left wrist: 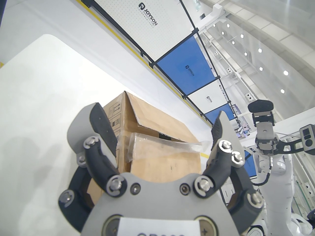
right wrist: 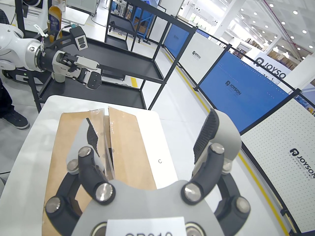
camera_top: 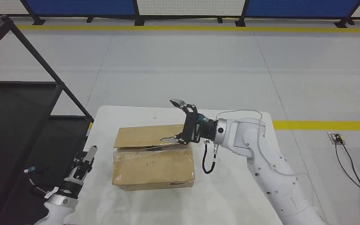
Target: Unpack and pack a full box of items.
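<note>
box (camera_top: 153,163): brown cardboard, matt, torn edge rough | tape (left wrist: 162,146): clear plastic film, glossy, wrinkled | surface (camera_top: 236,185): white, smooth, faint sheen | right claw (right wrist: 150,117): grey matt shells, black ribbed pads (right wrist: 205,133), shiny metal pins | left claw (left wrist: 159,110): black dotted pads (left wrist: 102,124), polished screws

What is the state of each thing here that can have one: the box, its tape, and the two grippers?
Box: top flaps parted at the seam, one slightly raised, not fully open; contents hidden.
Tape: clear strip, peeled loose at the box's end.
Left gripper: open, empty, beside the box.
Right gripper: open, holding nothing, one finger at the seam between the flaps.
</note>
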